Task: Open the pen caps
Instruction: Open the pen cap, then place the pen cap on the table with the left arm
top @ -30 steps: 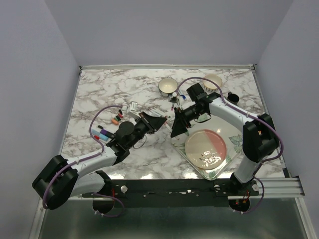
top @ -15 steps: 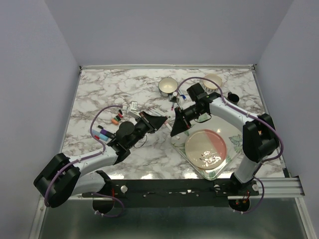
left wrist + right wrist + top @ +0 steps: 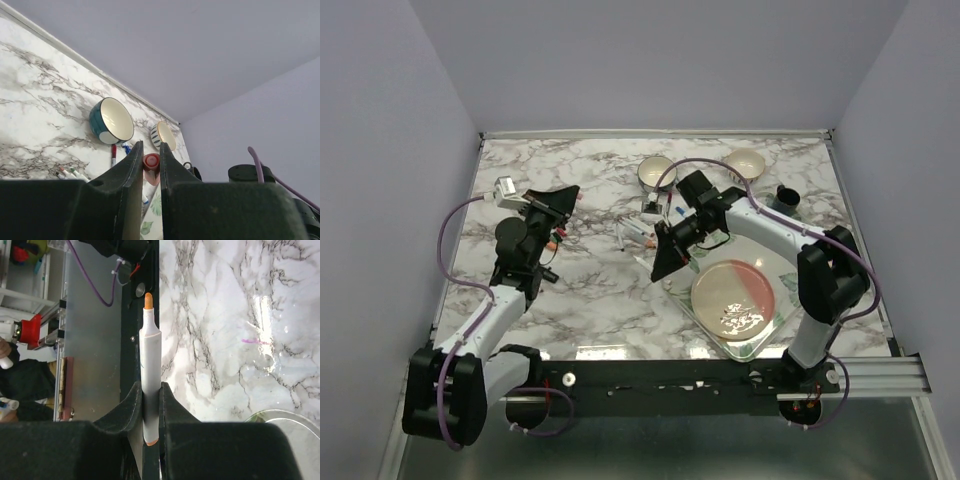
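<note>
My left gripper (image 3: 563, 195) is raised over the table's left side. In the left wrist view it (image 3: 150, 145) is shut on a small orange-red pen cap (image 3: 151, 162). My right gripper (image 3: 658, 272) is at mid-table beside the tray. In the right wrist view it (image 3: 150, 386) is shut on a white pen barrel (image 3: 149, 355) whose orange tip (image 3: 148, 300) is bare. The two grippers are far apart. Loose white pens (image 3: 632, 236) lie at mid-table. More pens with red and blue caps (image 3: 666, 208) lie by the teal bowl; a red-capped one shows in the left wrist view (image 3: 113, 154).
A teal bowl (image 3: 656, 172), a striped bowl (image 3: 747, 162) and a black cup (image 3: 787, 197) stand at the back. A pink plate (image 3: 733, 297) sits on a clear tray (image 3: 680, 290) at the front right. Small coloured caps (image 3: 552, 240) lie by the left arm.
My left gripper has swung left and up, away from the right gripper, taking the cap off the pen. The right gripper has shifted slightly left with the barrel. Pens at mid-table are uncovered.
</note>
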`<control>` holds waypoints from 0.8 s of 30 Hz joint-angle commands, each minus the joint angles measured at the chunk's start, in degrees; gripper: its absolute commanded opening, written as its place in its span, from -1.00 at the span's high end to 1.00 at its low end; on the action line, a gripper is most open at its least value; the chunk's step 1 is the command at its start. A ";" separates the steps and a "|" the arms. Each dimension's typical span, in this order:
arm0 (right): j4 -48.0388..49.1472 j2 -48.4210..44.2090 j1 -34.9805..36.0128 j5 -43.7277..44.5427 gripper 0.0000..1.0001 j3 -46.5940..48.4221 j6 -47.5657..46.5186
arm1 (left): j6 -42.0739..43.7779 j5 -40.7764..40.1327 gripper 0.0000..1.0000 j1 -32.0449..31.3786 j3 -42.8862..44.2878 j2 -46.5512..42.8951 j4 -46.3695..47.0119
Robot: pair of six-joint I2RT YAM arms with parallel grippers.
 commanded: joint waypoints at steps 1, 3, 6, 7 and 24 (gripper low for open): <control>-2.98 0.38 0.46 4.74 0.99 -0.11 -0.65 | 2.03 2.41 1.00 1.91 0.57 0.89 -3.14; -2.19 -0.59 0.20 8.17 0.99 -0.02 -0.57 | 1.59 5.29 1.00 1.91 0.04 2.03 -5.14; 0.09 -2.78 -1.65 13.19 0.99 -0.90 0.40 | 0.18 8.73 1.00 1.73 -1.36 6.16 -7.70; 1.05 -3.14 -2.35 13.81 0.99 -1.25 0.66 | 0.01 9.79 1.00 1.21 -1.97 8.43 -7.88; 0.54 -3.67 -5.43 12.15 0.99 -1.25 0.14 | 4.57 8.65 1.00 -7.06 5.40 29.72 -12.81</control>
